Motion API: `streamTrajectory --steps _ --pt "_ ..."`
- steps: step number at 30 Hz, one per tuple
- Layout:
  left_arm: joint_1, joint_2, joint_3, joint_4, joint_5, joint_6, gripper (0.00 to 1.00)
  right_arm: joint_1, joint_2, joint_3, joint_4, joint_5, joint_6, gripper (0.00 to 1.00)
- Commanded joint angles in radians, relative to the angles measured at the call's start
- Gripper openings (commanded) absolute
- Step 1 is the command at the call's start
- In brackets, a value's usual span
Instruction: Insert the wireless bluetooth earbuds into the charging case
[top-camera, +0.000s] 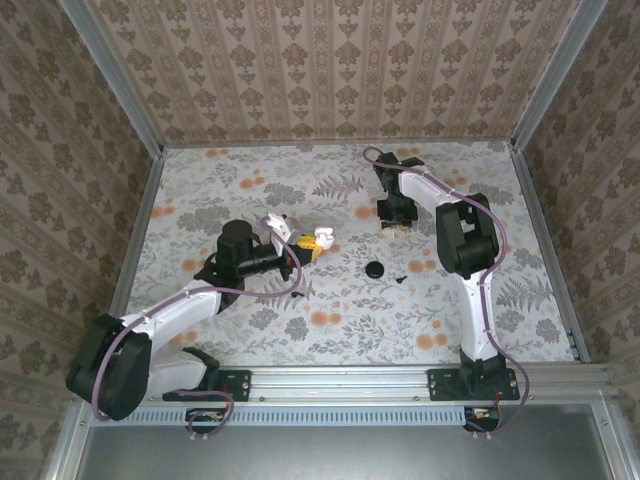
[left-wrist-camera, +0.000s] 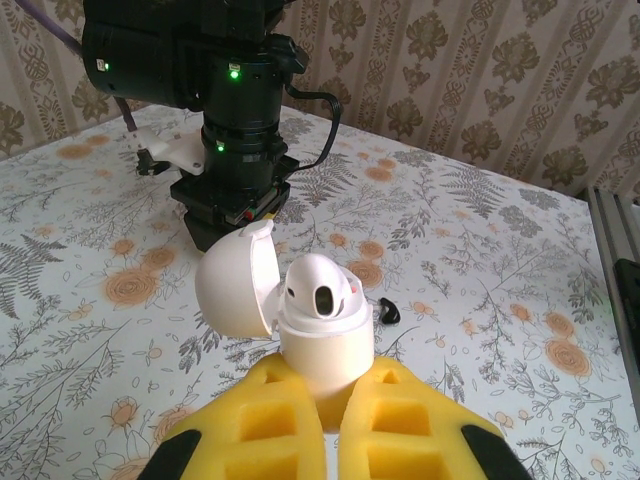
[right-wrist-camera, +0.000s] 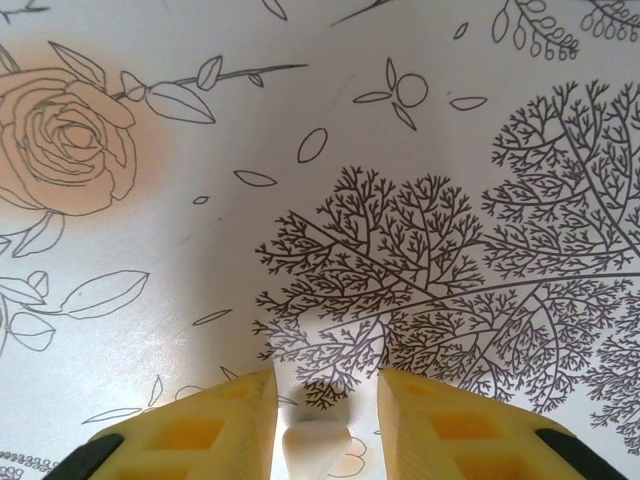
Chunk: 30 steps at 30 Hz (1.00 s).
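The charging case (left-wrist-camera: 325, 345) is a small white box held upright, with my left gripper (left-wrist-camera: 330, 390) shut on its base. Its round lid (left-wrist-camera: 235, 290) hangs open to the left, and a white domed part with a dark oval hole rises from the body. In the top view the case (top-camera: 321, 238) sits at the tip of the left gripper (top-camera: 306, 244), mid-table. One tiny black earbud (left-wrist-camera: 388, 312) lies on the table just beyond the case, by the black disc (top-camera: 374, 269) as a speck (top-camera: 400, 279). My right gripper (right-wrist-camera: 327, 385) points down at the cloth, fingers apart, farther back (top-camera: 395, 222).
A floral tablecloth (top-camera: 500, 200) covers the table, enclosed by patterned walls with metal rails. A small white piece (right-wrist-camera: 315, 445) shows low between the right fingers; what it is I cannot tell. The right arm (left-wrist-camera: 235, 100) stands to the right of the held case.
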Motion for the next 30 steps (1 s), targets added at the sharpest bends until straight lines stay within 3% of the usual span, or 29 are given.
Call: streamTrajectory --steps 1,19,30 --pt "0.007 -0.01 0.032 0.019 0.01 0.004 0.0 -0.003 -0.019 -0.029 -0.075 -0.021 -0.005 0.32" --pt "0.006 -0.036 0.028 0.001 0.003 0.004 0.0 -0.004 -0.037 -0.049 -0.097 -0.04 -0.015 0.33" --pt "0.005 -0.044 0.026 -0.008 -0.002 0.006 0.0 -0.007 -0.03 -0.058 -0.064 -0.107 -0.011 0.21"
